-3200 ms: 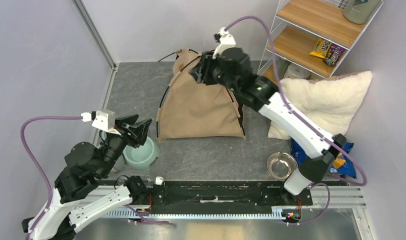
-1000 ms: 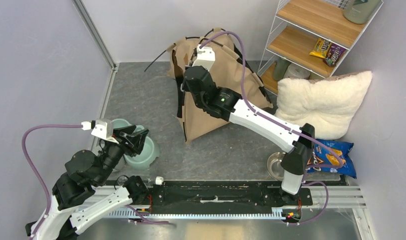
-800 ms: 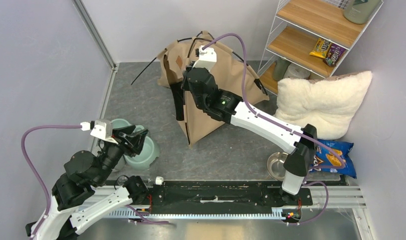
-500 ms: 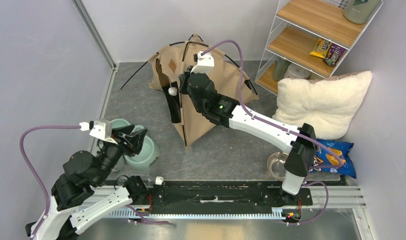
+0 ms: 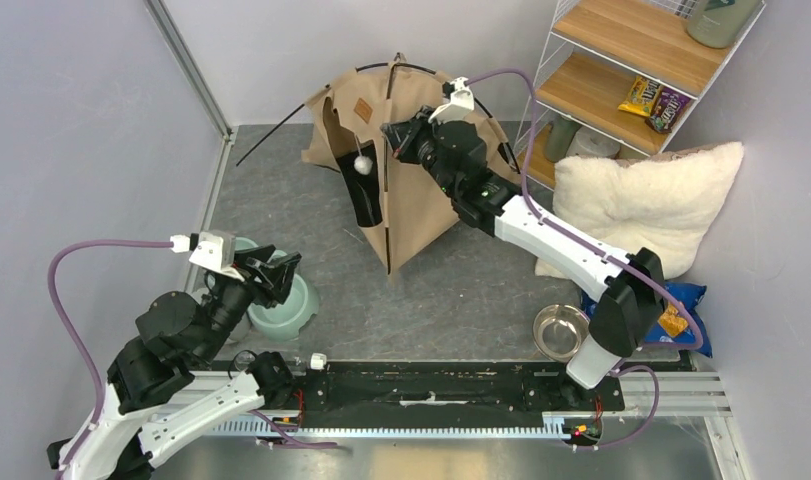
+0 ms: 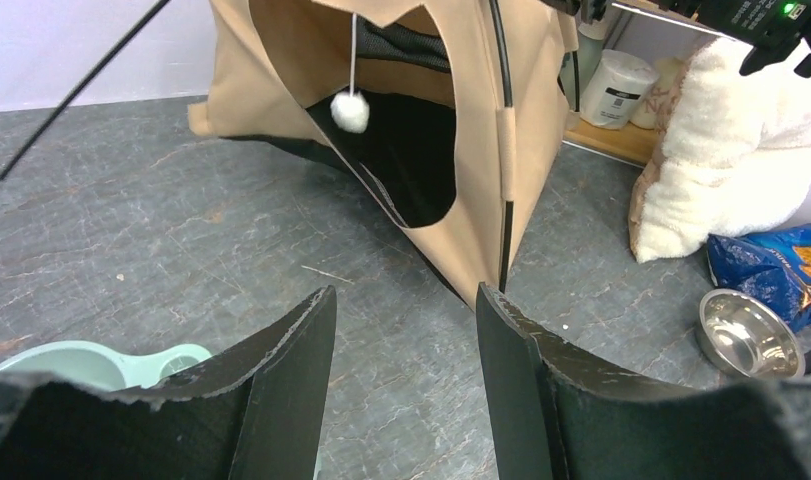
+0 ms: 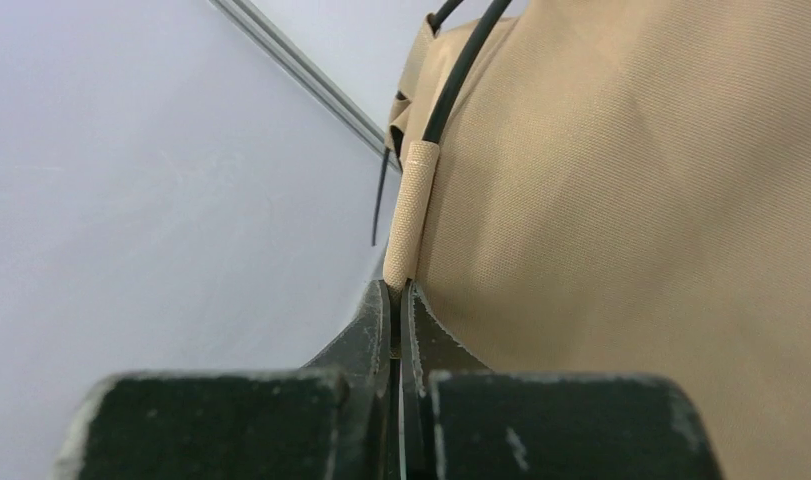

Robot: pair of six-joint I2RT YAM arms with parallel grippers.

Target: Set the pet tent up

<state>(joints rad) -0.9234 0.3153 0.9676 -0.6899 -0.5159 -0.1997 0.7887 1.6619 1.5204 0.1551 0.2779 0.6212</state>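
Observation:
The pet tent (image 5: 421,190) is tan fabric with thin black crossing poles and stands tilted at the back of the floor. Its dark arched doorway (image 5: 364,190) faces front-left, with a white pompom (image 5: 362,162) hanging in it. My right gripper (image 5: 394,135) is high on the tent's side. In the right wrist view it (image 7: 398,287) is shut on a tan pole sleeve (image 7: 411,215) of the pet tent (image 7: 631,200). My left gripper (image 5: 281,268) hovers open above a mint bowl. In its own view it (image 6: 406,292) holds nothing and faces the pet tent (image 6: 481,150).
A mint double bowl (image 5: 281,312) sits by the left arm and a steel bowl (image 5: 561,330) by the right arm's base. A fluffy white pillow (image 5: 651,200) and a blue snack bag (image 5: 681,320) lie at the right. A wire shelf (image 5: 621,70) stands back right. A loose pole end (image 5: 271,140) juts out left.
The right gripper has moved a little with the tent, turning it so the doorway and pompom face front-left. The left arm has barely moved.

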